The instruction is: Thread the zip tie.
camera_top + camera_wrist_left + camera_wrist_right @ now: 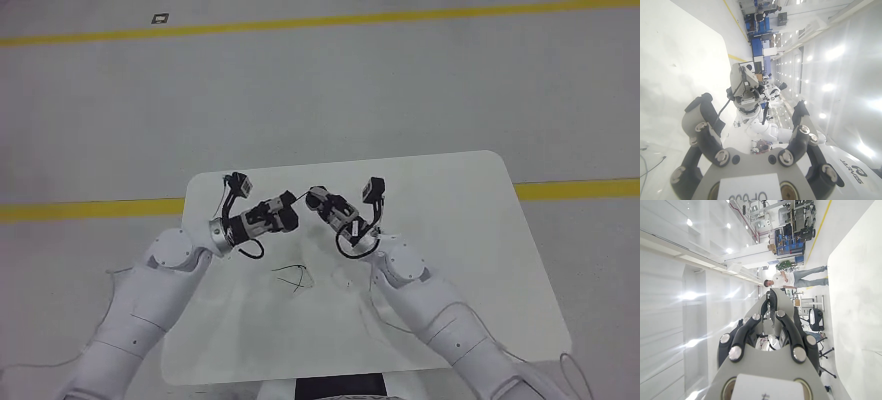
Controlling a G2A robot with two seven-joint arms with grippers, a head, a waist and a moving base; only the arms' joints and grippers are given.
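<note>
We are looking down on a white, round-cornered table point(470, 200) that is standing on a pale grey floor point(300, 100) crossed by yellow painted lines point(300, 22). Both arms are hovering over the far middle of the tabletop, tips nearly meeting. The left gripper point(290, 210) is gaping wide, its black-padded fingers point(704, 111) standing far apart. The right gripper point(313, 196) is pinching narrowly, and we are seeing the thin black zip tie point(722, 109) running out of its closed jaws and trailing down to one left finger, where it seems to be touching the pad. A few more loose thin black ties point(293, 275) are lying on the table nearer the robot, well apart from both grippers. Beyond the table edge, blue storage racks point(757, 44) are lining the hall, and rows of round ceiling lights point(827, 87) are glaring overhead
</note>
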